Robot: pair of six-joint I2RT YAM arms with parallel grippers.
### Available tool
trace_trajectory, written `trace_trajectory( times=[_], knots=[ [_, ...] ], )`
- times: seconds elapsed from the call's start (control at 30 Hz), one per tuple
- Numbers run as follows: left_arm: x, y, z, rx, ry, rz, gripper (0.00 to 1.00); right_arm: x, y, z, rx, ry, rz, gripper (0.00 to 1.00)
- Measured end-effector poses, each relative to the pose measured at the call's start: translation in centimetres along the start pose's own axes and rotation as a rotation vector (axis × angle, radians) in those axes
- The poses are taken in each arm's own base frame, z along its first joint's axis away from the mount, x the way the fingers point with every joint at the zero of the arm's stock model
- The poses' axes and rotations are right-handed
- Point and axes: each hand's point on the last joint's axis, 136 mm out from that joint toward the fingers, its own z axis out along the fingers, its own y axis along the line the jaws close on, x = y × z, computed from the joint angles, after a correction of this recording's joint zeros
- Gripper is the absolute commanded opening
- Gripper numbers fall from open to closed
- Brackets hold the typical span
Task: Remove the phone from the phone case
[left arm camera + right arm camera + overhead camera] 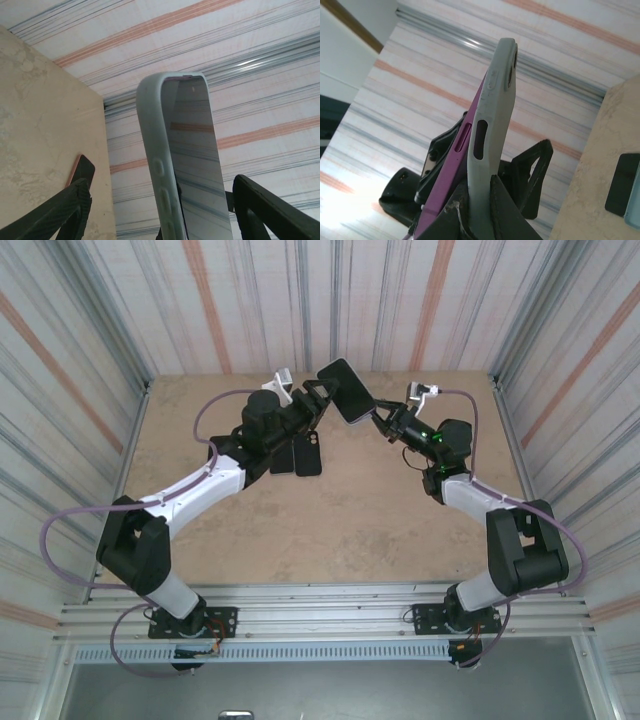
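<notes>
Grey case [492,135] looks soft; phone [451,170] stiff, slick. Grip its bared edge. Right claw [480,199] pinches case, left claw [162,200] spread.

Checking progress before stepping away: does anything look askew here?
Yes. In the right wrist view the purple phone gapes away from the grey case at its lower end while their upper ends meet: half unseated.

The enclosure is lit brightly and evenly from above, and only faint, soft shadows are cast on the beige mottled table top [340,530]. The striped walls [260,75] are mirrored in the glossy dark phone screen [200,170]. Beside the pale grey rubber phone case [492,125], the lower left corner is washed out by glare.
</notes>
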Motion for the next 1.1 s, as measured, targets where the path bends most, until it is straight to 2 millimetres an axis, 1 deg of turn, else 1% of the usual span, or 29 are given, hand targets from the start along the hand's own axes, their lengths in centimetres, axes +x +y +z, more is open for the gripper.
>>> trace_trajectory(
  times=[0.07,0.13,0.23,0.3,0.4,0.5,0.57,0.63,0.77,0.83,0.93,1.1],
  knots=[
    [0.5,0.1,-0.2,-0.004,0.001,-0.001,0.78,-0.4,-0.3,-0.1,0.018,-0.028,-0.012,0.01],
    [1.5,0.3,-0.7,-0.012,0.007,-0.006,0.78,-0.9,-0.5,-0.2,0.04,-0.06,-0.03,0.01],
    [3.8,0.3,-1.4,-0.022,0.029,-0.027,0.76,-1.7,-0.4,-0.6,0.071,-0.121,-0.078,0.01],
    [5.2,0.1,-1.9,-0.027,0.036,-0.051,0.73,-2.0,-0.1,-0.8,0.085,-0.159,-0.116,0.01],
    [6.8,-0.6,-2.4,-0.033,0.037,-0.095,0.7,-2.3,0.1,-0.7,0.097,-0.204,-0.155,0.01],
    [7.6,-1.2,-2.6,-0.031,0.029,-0.124,0.68,-2.3,-0.1,-0.6,0.107,-0.227,-0.167,0.0],
    [8.0,-1.6,-2.5,-0.032,0.025,-0.136,0.66,-2.2,-0.3,-0.6,0.109,-0.237,-0.168,0.0],
    [8.1,-2.4,-2.5,-0.021,0.019,-0.15,0.64,-2.3,-0.5,-0.5,0.108,-0.246,-0.168,0.0],
    [7.6,-4.4,-2.4,0.022,-0.001,-0.175,0.59,-2.2,-1.2,-0.2,0.113,-0.258,-0.163,0.0],
    [7.4,-5.0,-2.2,0.037,-0.01,-0.185,0.59,-2.0,-1.4,0.0,0.114,-0.256,-0.16,0.0],
    [7.3,-5.1,-1.8,0.04,-0.018,-0.194,0.58,-1.6,-1.6,0.2,0.113,-0.252,-0.155,0.0],
    [7.7,-4.1,-1.0,0.027,-0.016,-0.224,0.58,-1.5,-1.2,0.5,0.096,-0.262,-0.161,0.0]
  ],
)
